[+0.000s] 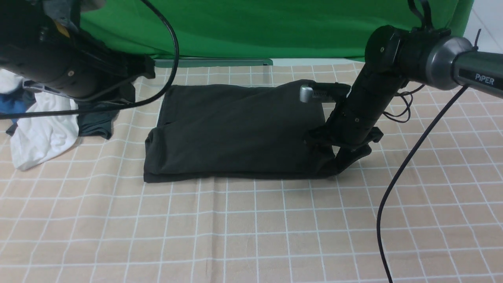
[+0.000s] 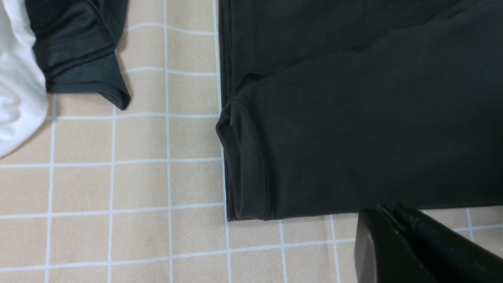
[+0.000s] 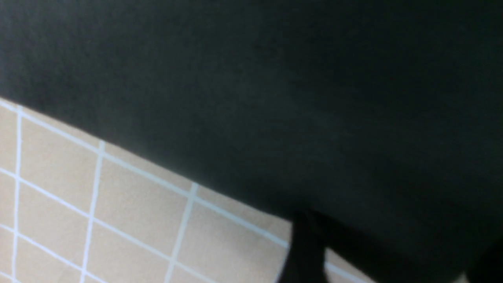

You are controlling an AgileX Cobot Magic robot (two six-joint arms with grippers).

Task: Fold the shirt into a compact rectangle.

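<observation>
The shirt [image 1: 235, 129] lies folded on the table [image 1: 251, 236], its corner between my parted right jaws, right arm [image 1: 365, 114] angled steeply down. My left jaws, shut and empty, hover beside its far end.

The shirt [image 1: 235, 129] is matt, soft black cloth. Beneath it, the tabletop [image 1: 251, 228] cover looks smooth cloth too, faintly creased.

1. The right arm [image 1: 369, 106] is cased in matt black, joined by a grey metal collar [image 1: 452, 59] and marked with white "PIPER" lettering [image 1: 484, 78].
2. A small silver camera module [image 1: 314, 94] is mounted on it.
3. Black cables [image 1: 177, 51] are looped from both arms.
4. The left arm [image 1: 59, 63] is black and marked with a yellow tag [image 1: 63, 29]; the left gripper [image 2: 393, 220] is finished in glossy black.
</observation>
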